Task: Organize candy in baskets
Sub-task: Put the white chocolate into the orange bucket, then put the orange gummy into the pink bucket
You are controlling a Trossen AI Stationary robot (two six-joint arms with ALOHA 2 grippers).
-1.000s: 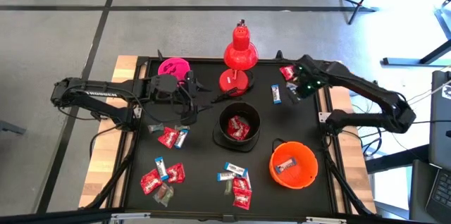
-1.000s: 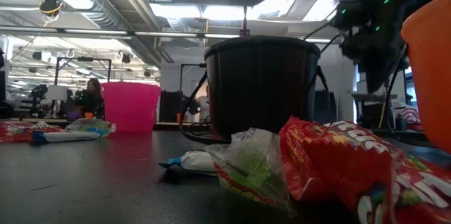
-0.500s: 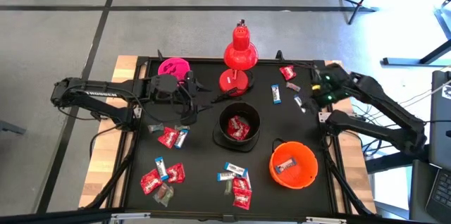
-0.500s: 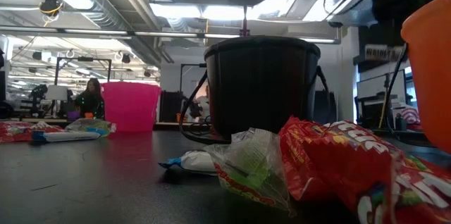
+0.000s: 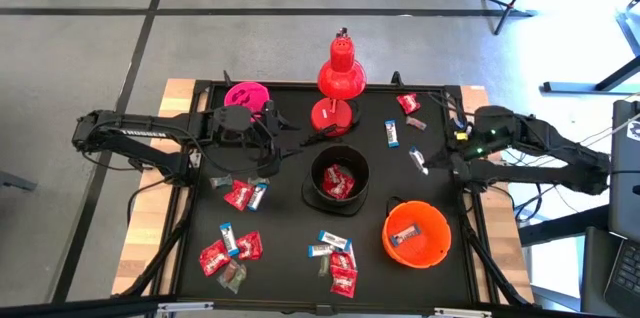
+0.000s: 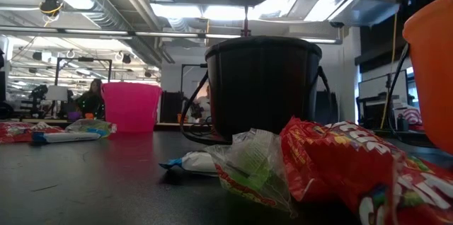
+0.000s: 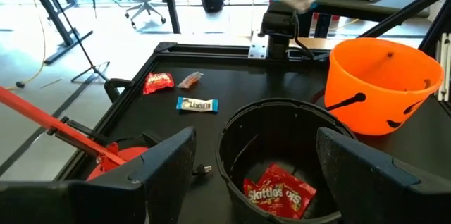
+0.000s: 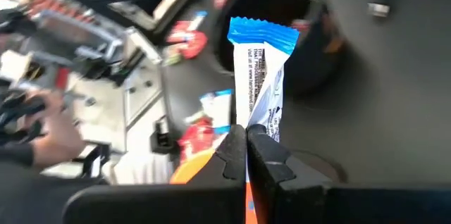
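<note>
My right gripper [image 8: 246, 150] is shut on a white-and-blue candy [image 8: 262, 69] and holds it above the table's right side [image 5: 420, 161], between the far corner and the orange basket [image 5: 416, 235]. My left gripper [image 7: 264, 175] hangs open above the table, just left of the black basket [image 5: 339, 180], with nothing between its fingers. That basket holds red candies [image 7: 278, 194]. The pink basket [image 5: 246, 96] stands at the far left. More candies lie loose on the table: three at the far right [image 5: 400, 118] and groups at the near left [image 5: 232, 250] and near middle [image 5: 338, 258]. My right gripper pinches one end of the candy's wrapper [image 8: 257, 127] between its two fingertips. The fingers slant down toward the table's left, and the candy sticks out beyond them along their line. It is lifted clear of the table.
A red desk lamp [image 5: 340, 78] stands at the far middle, its base just beyond the black basket. A heap of red and green wrappers [image 6: 340, 161] lies near the table's front edge. A person [image 6: 90, 97] sits in the room behind.
My right gripper has risen from the far right corner and drawn back toward the table's right and near edges, turning as it went. The white-and-blue candy has come along in its fingers, lifted clear. My left gripper has stayed open in place.
</note>
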